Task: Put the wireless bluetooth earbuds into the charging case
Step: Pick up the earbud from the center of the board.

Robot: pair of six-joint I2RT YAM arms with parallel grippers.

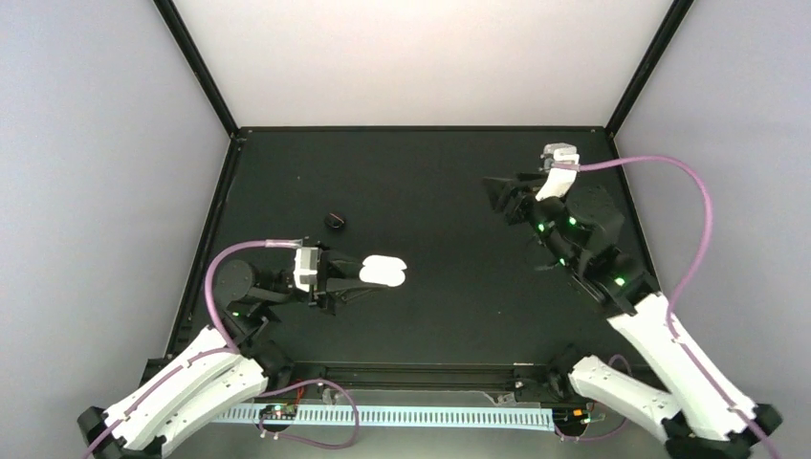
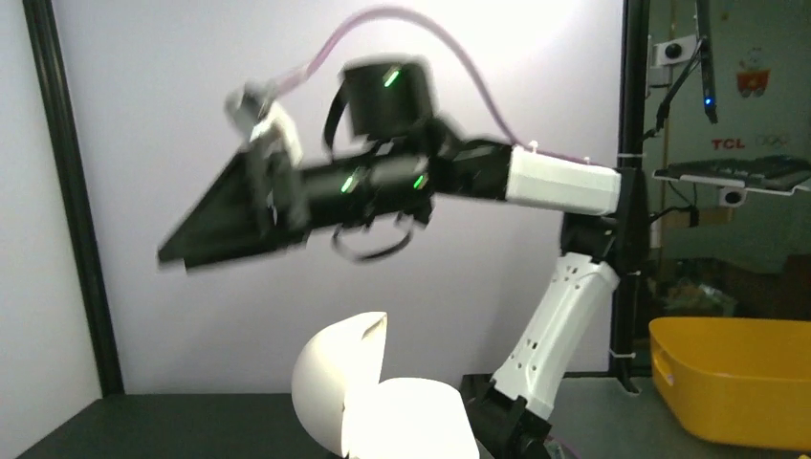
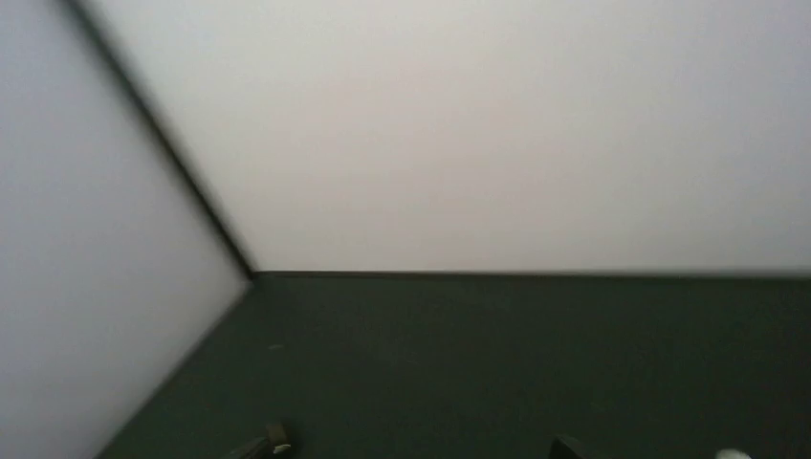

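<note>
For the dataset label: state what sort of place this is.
Probably a robotics lab test cell: black table boxed by white panels, two mounted robot arms, a yellow bin outside.

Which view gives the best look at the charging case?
Left wrist: the charging case fills the foreground, lid hinged open, though the frame crops its base. Top external shows the charging case whole but small, in the left gripper. Right wrist shows nothing recognisable as it.

Pale walls (image 1: 421,57) on 3 sides, black frame posts (image 1: 196,67), dark tabletop (image 1: 449,191); yellow bin (image 2: 732,378) beyond.
</note>
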